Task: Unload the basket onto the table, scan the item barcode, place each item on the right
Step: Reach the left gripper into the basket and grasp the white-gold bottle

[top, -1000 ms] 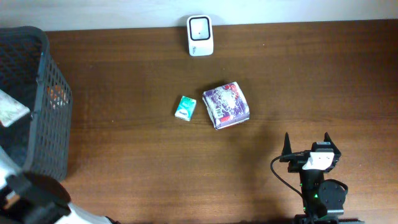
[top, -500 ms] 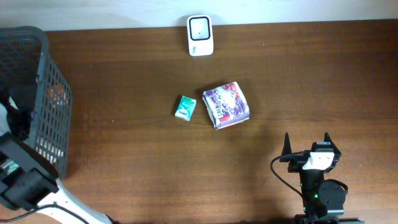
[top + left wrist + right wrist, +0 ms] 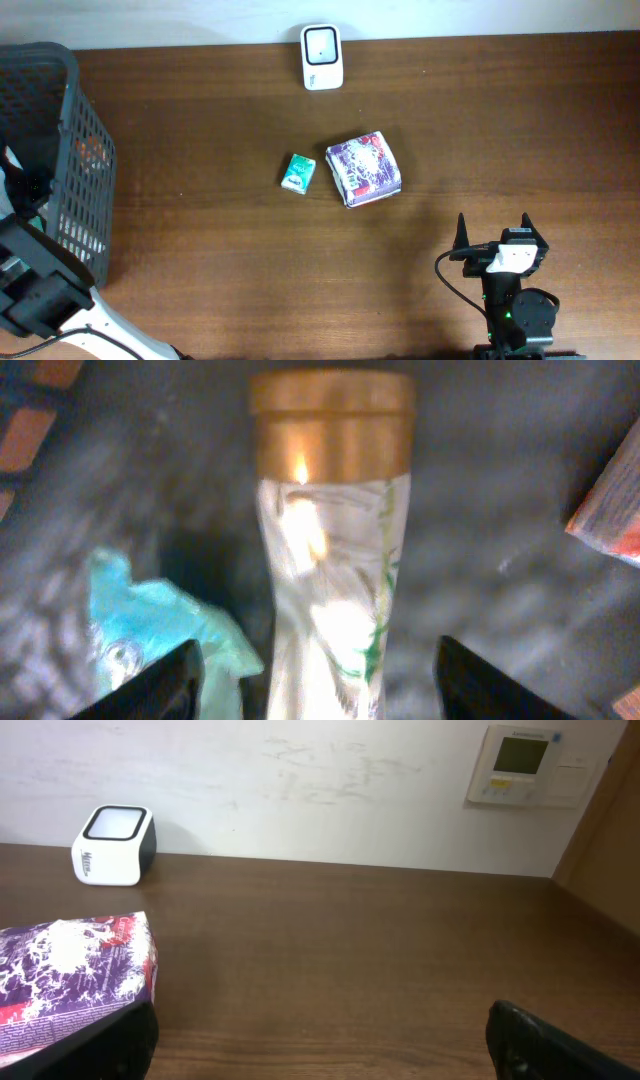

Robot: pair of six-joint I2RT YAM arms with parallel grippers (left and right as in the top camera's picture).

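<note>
One white tube (image 3: 325, 560) with a gold cylindrical cap lay in the dark mesh basket (image 3: 85, 150), untouched between the spread fingers of the left gripper (image 3: 317, 675). One rounded white scanner (image 3: 322, 57), one green box (image 3: 298, 173) and one crinkled purple pouch (image 3: 363, 168) sat on the wooden table (image 3: 500, 130). The right gripper (image 3: 325, 1040) gaped empty.

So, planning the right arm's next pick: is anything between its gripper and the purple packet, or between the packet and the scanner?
Nothing visible. Only bare table lies between the right gripper and the packet, and between the packet and the scanner. The green box sits beside the packet, off both paths.
</note>
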